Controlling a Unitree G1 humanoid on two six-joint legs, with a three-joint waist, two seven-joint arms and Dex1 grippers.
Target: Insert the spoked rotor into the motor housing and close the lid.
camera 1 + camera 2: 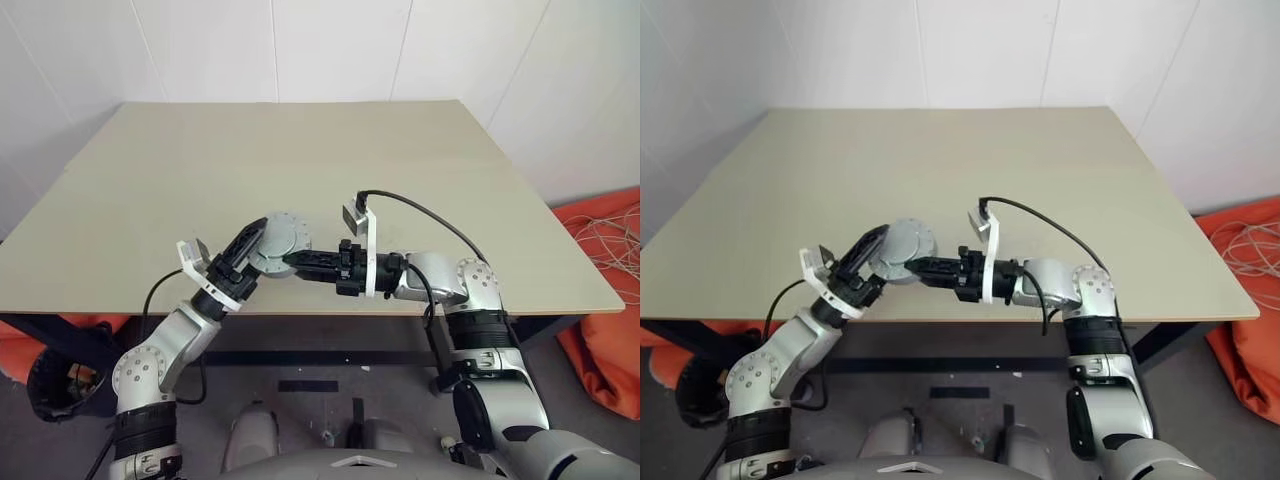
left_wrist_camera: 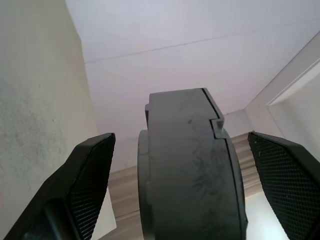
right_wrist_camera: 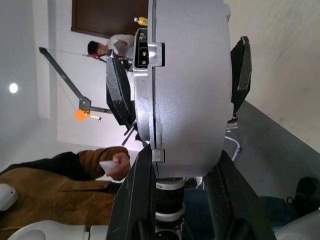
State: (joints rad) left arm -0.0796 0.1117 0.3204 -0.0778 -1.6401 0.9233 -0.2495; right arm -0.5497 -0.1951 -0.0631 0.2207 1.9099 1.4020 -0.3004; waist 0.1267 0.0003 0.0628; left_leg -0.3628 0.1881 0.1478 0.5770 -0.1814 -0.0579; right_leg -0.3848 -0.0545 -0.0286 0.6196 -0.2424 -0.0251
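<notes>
A: Where is the motor housing (image 1: 282, 241)?

B: It is clamped edgewise in the right gripper (image 1: 297, 263), above the surface's (image 1: 420, 180) near edge; the left gripper (image 1: 246, 248) is spread around it.

A: Progress?

B: It appears lidded already; a handover seems left.

Left gripper (image 1: 247, 252) spread wide, angled up and rightward; right gripper (image 1: 290, 262) level, pointing left, fingers partly closed.

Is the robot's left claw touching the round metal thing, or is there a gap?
Apart. The left wrist view shows wall and table between each of the left gripper's fingers and the motor housing, which the right gripper clamps.
</notes>
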